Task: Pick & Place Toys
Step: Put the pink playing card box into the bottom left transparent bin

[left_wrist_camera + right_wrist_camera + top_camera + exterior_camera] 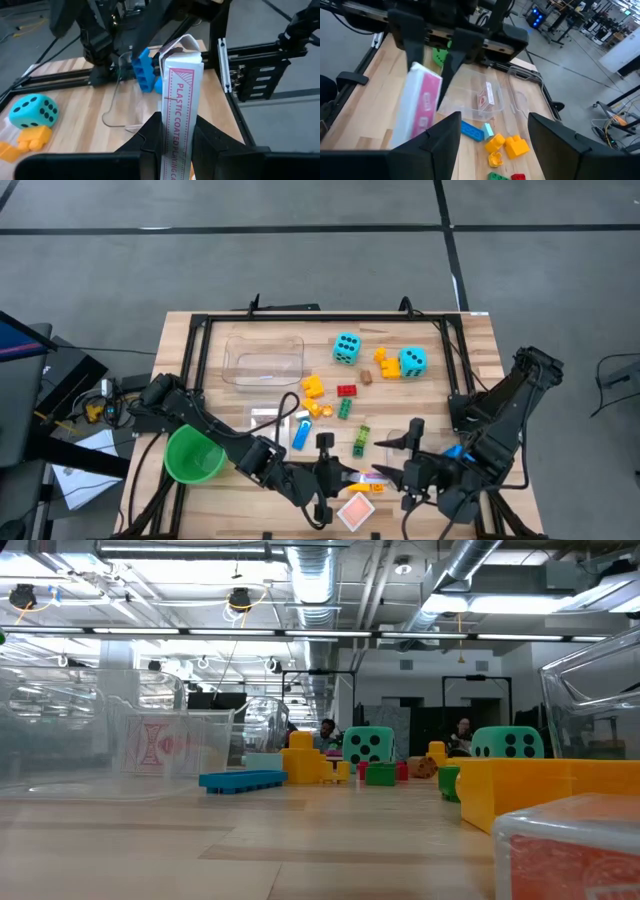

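Left wrist view shows the left gripper (pixel 177 145) pinching a box of playing cards (pixel 181 105) upright between its fingers; the box's lower end is hidden behind them. From the high view, both grippers meet near the table's (pixel 180 350) front edge, where the box shows only as a small pink patch (pixel 371 475). The right gripper (pixel 492 145) hangs just beside it with fingers spread, holding nothing; its own view catches the box (pixel 420 105) blurred and cut off. Two cyan dice (pixel 347 348) and scattered bricks (pixel 346 391) lie mid-table, a clear bin (pixel 263 360) and green cup (pixel 192 455) to the left.
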You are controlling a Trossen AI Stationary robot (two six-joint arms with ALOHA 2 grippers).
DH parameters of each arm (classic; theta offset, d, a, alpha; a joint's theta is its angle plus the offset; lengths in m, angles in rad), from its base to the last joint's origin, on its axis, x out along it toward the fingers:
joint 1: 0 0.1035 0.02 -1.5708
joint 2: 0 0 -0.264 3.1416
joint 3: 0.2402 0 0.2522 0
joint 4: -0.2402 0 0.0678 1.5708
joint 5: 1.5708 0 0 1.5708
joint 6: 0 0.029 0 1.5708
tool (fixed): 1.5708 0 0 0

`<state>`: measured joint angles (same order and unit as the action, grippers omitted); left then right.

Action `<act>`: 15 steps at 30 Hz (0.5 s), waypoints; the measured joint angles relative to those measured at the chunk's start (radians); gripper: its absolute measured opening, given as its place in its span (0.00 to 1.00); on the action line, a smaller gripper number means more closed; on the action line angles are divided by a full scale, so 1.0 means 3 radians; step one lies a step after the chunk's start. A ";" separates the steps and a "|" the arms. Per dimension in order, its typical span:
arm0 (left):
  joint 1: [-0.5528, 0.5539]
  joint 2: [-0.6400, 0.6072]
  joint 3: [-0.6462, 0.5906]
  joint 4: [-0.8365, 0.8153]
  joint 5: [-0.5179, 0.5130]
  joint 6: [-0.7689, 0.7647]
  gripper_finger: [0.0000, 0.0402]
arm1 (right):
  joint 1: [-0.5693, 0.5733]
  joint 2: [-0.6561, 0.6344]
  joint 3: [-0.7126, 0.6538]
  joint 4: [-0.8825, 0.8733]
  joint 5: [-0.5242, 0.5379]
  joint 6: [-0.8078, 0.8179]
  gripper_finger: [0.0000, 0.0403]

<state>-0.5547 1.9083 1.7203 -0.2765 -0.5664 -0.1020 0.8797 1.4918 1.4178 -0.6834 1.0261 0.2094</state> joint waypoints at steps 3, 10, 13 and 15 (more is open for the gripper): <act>0.0032 0.0000 0.0000 -0.0002 -0.0031 -0.0001 0.14 | -0.0001 0.0000 0.0000 0.0000 -0.0006 0.0001 0.55; 0.0130 0.0000 0.0000 0.0026 -0.0018 -0.0089 0.14 | -0.0001 -0.0002 0.0000 0.0025 0.0017 -0.0001 0.55; 0.0154 0.0000 0.0000 -0.0082 -0.0029 -0.0115 0.14 | -0.0003 -0.0003 -0.0001 0.0026 0.0026 0.0000 0.55; 0.0174 0.0000 0.0000 -0.0256 -0.0077 -0.0182 0.14 | 0.0000 -0.0003 -0.0001 0.0039 -0.0011 0.0002 0.55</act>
<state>-0.5025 1.9083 1.7203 -0.3533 -0.5893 -0.1567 0.8797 1.4910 1.4174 -0.6716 1.0228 0.2100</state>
